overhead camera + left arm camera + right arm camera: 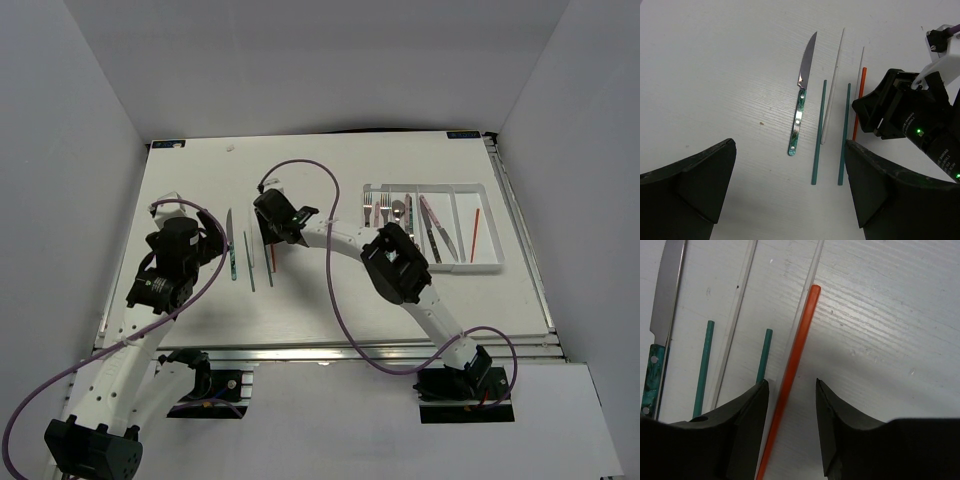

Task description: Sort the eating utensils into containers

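On the table left of centre lie a teal-handled knife (800, 110), two green chopsticks (818, 132) (844, 132), two white chopsticks (833, 85) and a red chopstick (792, 367). My right gripper (791, 395) is open and low over the table, its fingers either side of the red chopstick; it also shows in the top view (271, 243). My left gripper (790, 200) is open and empty, above the table just left of the knife, and shows in the top view (214, 243). The white tray (495, 225) at the right holds forks, spoons, knives and one red chopstick (474, 228).
The right arm's wrist (905, 117) reaches in close beside the left gripper. White walls enclose the table on three sides. The tray sits near the right table edge.
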